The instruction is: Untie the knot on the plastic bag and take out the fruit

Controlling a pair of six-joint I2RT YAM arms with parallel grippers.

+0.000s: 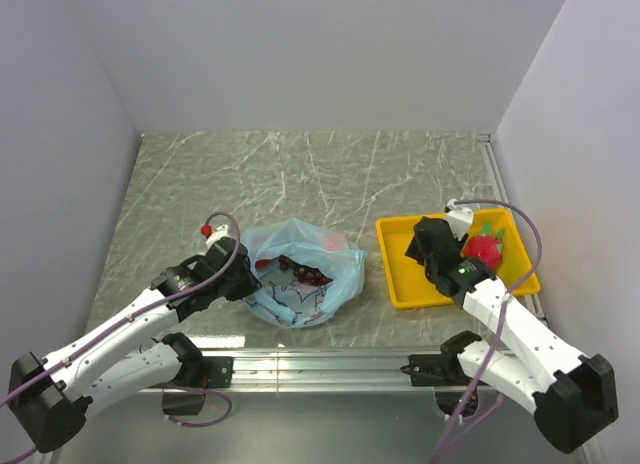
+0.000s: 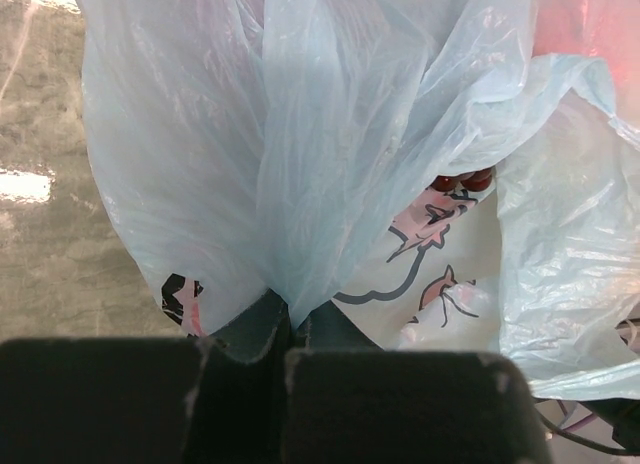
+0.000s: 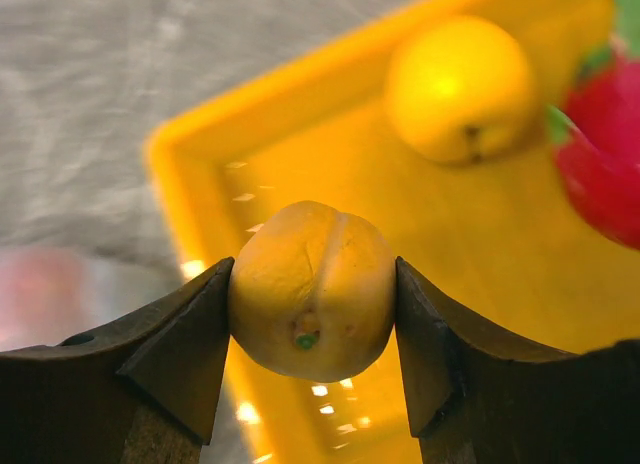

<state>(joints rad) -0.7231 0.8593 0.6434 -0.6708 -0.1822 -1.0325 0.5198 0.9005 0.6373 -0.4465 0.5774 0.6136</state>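
Left gripper [image 2: 290,332] fingers pressing together, pinching fold of plastic bag [image 2: 330,134] film. Right gripper [image 3: 312,309] fingers clamping small yellow fruit [image 3: 310,284] by both sides, hanging over yellow tray [image 3: 200,134]. Second yellow fruit [image 3: 460,84] and red fruit with green leaves [image 3: 600,154] lying in tray. Bag sitting on table [image 1: 300,174] left of tray, mouth gaping, dark grape bunch [image 1: 303,272] showing inside

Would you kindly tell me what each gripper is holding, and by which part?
The left gripper pinches a gathered fold of the plastic bag; the right gripper clamps a small yellow fruit by its sides.
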